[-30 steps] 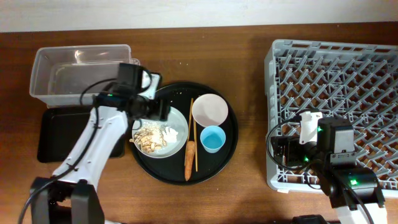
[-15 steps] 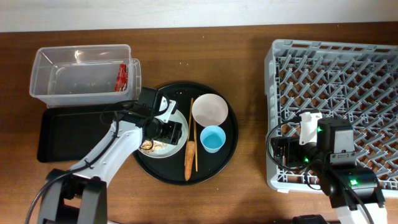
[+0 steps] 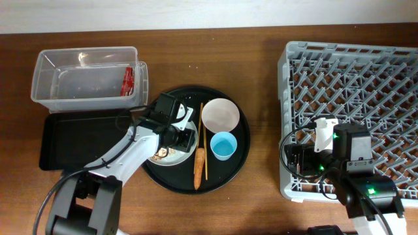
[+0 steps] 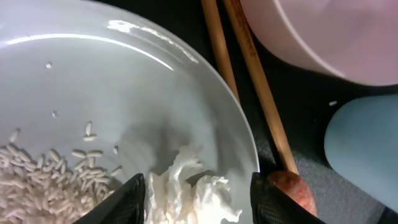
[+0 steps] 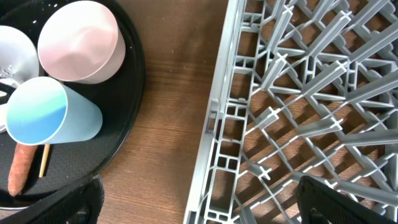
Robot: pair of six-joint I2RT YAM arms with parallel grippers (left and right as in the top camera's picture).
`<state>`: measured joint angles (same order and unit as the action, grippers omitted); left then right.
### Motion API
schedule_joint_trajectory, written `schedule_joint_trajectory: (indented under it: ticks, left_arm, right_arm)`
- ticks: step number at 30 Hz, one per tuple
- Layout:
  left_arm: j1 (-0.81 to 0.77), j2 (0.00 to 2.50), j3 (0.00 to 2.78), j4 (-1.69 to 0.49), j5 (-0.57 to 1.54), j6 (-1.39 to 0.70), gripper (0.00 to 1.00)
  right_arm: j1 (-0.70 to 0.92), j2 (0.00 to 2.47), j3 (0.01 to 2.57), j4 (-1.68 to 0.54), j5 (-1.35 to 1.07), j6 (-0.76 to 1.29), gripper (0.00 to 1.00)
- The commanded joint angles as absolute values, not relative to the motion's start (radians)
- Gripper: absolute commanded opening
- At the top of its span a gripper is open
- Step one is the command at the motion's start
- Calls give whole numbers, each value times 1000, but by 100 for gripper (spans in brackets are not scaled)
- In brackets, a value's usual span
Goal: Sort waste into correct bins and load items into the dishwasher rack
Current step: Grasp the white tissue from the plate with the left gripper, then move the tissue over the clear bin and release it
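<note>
Left jaws low over pale round plate (image 4: pixel 124 81) on round black tray (image 3: pixel 227 171).
Left jaws spread open astride crumpled white paper (image 4: pixel 186 186) beside beige crumbly food scraps (image 4: pixel 43 177); thin wooden chopsticks (image 4: pixel 249 81) and small orange carrot (image 4: pixel 291 186) just beside plate; right jaws wide open at large light-grey plastic rack (image 5: pixel 298 93) edge.

Large round black tray (image 3: pixel 228 170), brown wooden table (image 3: pixel 261 78), pale wall strip (image 3: pixel 196 13)
</note>
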<state>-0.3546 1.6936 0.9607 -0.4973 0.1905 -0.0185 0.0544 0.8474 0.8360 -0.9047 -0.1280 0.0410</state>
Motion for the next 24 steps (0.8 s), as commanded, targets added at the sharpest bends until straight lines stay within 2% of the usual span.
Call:
schedule_joint_trajectory:
  ticks: [1, 3, 4, 7, 8, 11, 15, 20, 24]
  left_arm:
    - [-359, 1703, 947, -513, 183, -15, 53]
    - [-359, 1708, 947, -526, 183, -15, 51]
    - [-359, 1711, 947, -528, 183, -14, 46]
    - [-359, 1711, 947, -527, 183, -14, 20]
    - [-359, 1711, 947, -524, 183, -14, 17]
    - [-359, 1711, 962, -524, 150, -14, 0]
    - [-330, 1686, 1050, -562, 122, -14, 0]
    - [-117, 1583, 1224, -555, 115, -14, 0]
    - [56, 1597, 1261, -320, 77, -14, 1]
  right_arm:
    - [59, 844, 853, -904, -123, 35, 98]
    - [59, 844, 853, -906, -123, 35, 98]
    - [59, 844, 853, -906, -123, 35, 98]
    - [59, 844, 853, -906, -123, 35, 98]
    - [59, 844, 853, -906, -123, 35, 98]
    - [59, 844, 853, -906, -123, 35, 98]
    - [59, 844, 853, -906, -123, 35, 98]
    - [59, 844, 853, -906, -123, 35, 98]
    - [59, 844, 853, -905, -123, 35, 98]
